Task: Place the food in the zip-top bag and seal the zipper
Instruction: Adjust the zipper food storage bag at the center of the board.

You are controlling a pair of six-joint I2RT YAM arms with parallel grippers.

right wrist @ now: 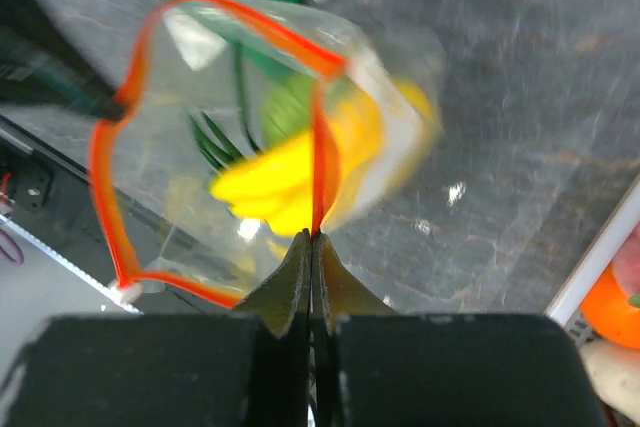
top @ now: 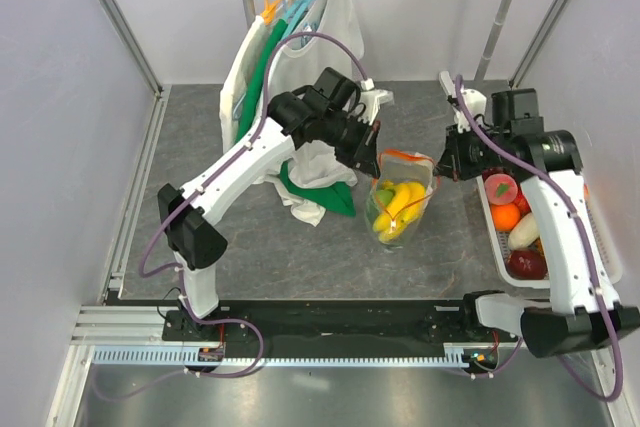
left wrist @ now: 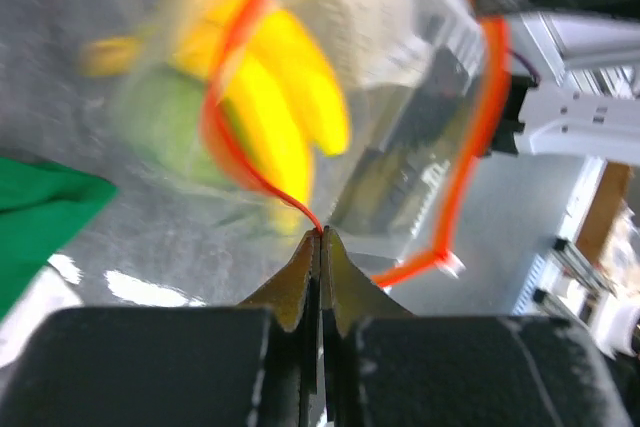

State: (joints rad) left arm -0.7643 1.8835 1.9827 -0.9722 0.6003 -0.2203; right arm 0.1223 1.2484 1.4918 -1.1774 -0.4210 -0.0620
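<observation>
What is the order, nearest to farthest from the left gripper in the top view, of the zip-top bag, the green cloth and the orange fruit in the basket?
1. zip-top bag: its rim is pinched in the left gripper, so they touch.
2. green cloth: close by, to the gripper's left.
3. orange fruit: in the white basket, far right.

Glossy clear plastic zip-top bag (top: 401, 209), matt speckled grey table (top: 300, 257), white plastic basket (top: 497, 247).
</observation>
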